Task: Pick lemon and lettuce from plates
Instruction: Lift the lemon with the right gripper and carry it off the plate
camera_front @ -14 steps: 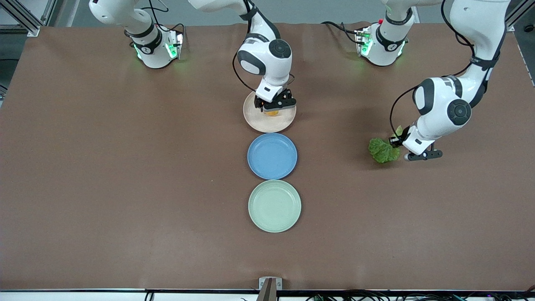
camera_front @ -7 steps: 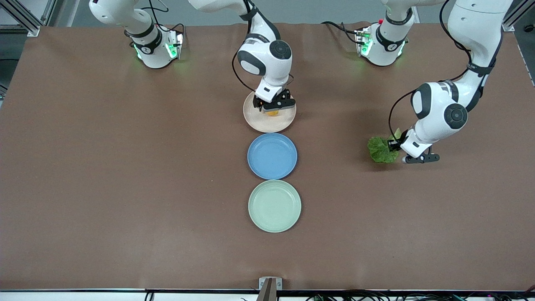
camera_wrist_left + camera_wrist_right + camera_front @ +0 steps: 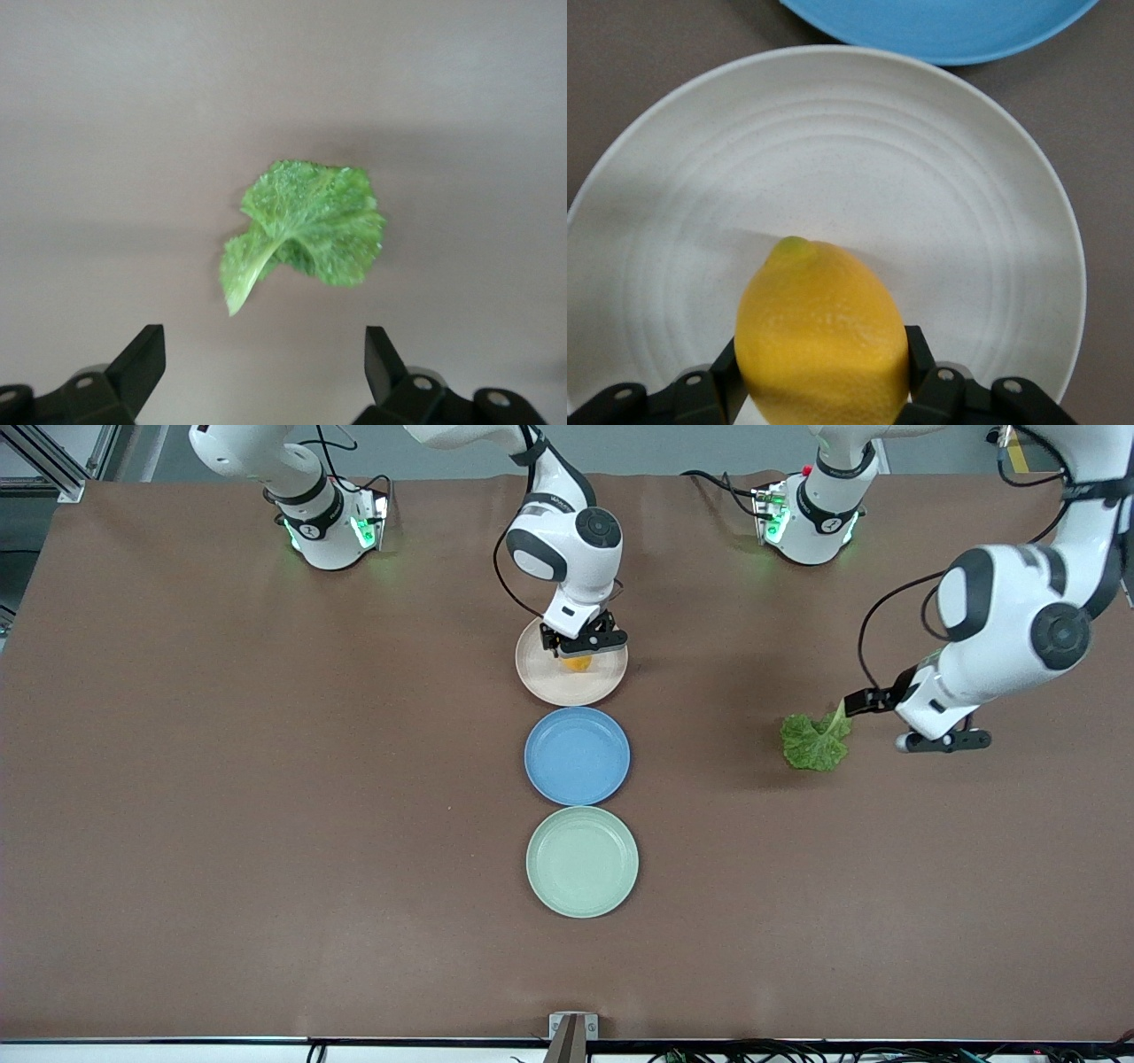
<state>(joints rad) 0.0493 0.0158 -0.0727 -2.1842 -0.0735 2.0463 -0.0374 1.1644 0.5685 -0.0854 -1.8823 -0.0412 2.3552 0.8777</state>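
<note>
Gripping the lemon [image 3: 822, 332] between its fingers, the right gripper [image 3: 580, 646] hangs over the beige plate [image 3: 540, 677]; the left gripper [image 3: 921, 722], fingers spread and empty, hovers beside the lettuce [image 3: 813, 742] lying on the brown worktop [image 3: 266, 797], toward the left arm's end.

Two white Franka arms with black trim

Glossy white shells carried dark round joint caps, black cables looped alongside, green lights glowed at both bases, end effectors were black.
</note>
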